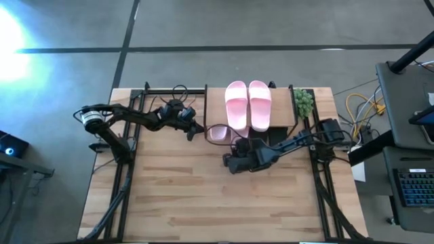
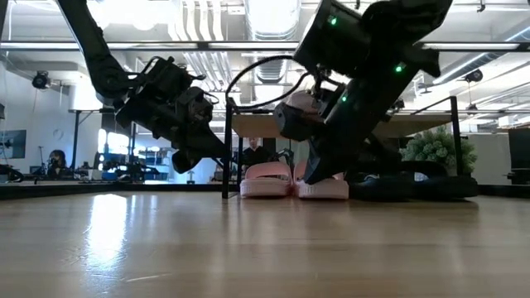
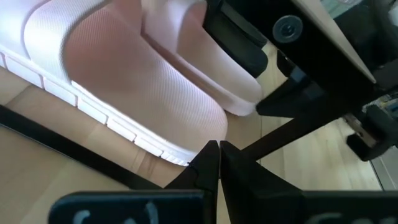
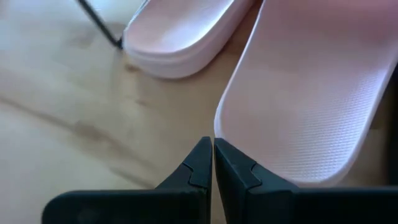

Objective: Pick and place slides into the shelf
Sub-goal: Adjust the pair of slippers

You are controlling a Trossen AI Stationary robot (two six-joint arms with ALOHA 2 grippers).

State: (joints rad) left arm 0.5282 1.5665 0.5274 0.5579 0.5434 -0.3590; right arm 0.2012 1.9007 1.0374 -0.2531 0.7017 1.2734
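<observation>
Partly hidden under the shelf, two pink slides.

A robotics lab or open workspace: exposed silver ceiling ducts, grey concrete floor, a black keyboard and yellow cables beside the wooden tabletop.

Low shelf with light-wood top on thin black legs at the table's far edge, two pink slides side by side on top, two more pink slides flat on the table underneath
</observation>
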